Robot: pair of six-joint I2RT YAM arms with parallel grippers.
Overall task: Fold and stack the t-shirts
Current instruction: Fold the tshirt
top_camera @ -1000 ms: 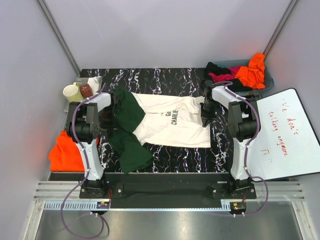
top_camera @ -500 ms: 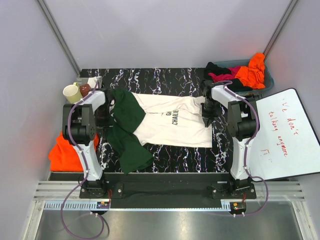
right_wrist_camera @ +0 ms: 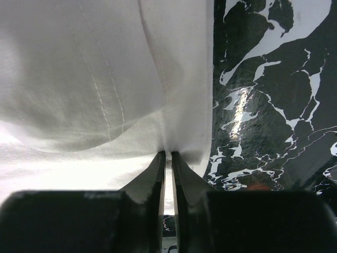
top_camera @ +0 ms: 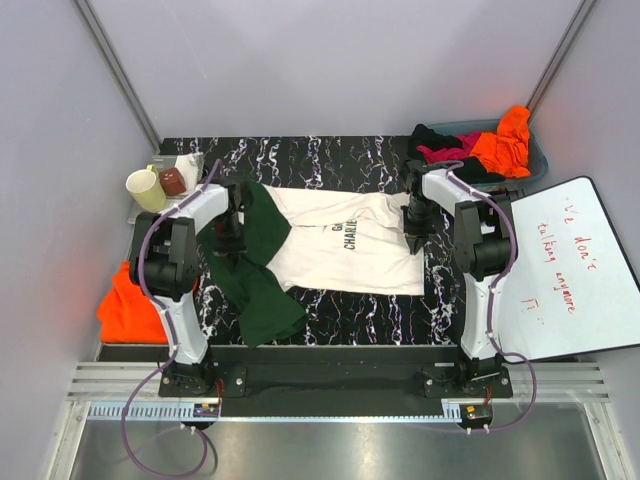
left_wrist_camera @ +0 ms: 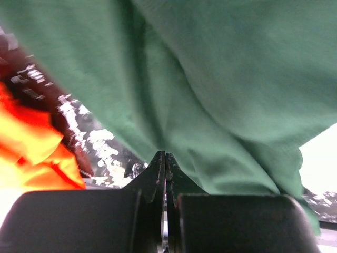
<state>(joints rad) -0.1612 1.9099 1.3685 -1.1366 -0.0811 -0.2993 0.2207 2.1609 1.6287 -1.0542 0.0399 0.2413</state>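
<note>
Since a second ago the left gripper (top_camera: 232,238) has swung rightward from the table's left margin, and the dark green sleeve (top_camera: 262,222) beneath it lies as it did; the right arm has stayed where it was.

At the far left an orange t-shirt (top_camera: 128,305) lies in a heap by the left edge of the black marbled table (top_camera: 330,165), with a cream mug (top_camera: 145,187) beyond it at the far left corner. In the left wrist view, the left gripper's jaws are pressed fully together above the green sleeve, with nothing between them.

A cream t-shirt (top_camera: 350,250) with dark lettering lies spread across the middle of the table, collar toward the left, its second green sleeve (top_camera: 258,300) trailing toward the near edge.

At the shirt's right hem the right gripper (top_camera: 412,232) points down, its jaws nearly together and clamped on the cream cloth's edge.

Further right, a pile of t-shirts (top_camera: 480,148) in black, magenta and orange fills a grey bin (top_camera: 538,158) at the far right corner, and a white board (top_camera: 590,300) with red writing lies beside the table.
</note>
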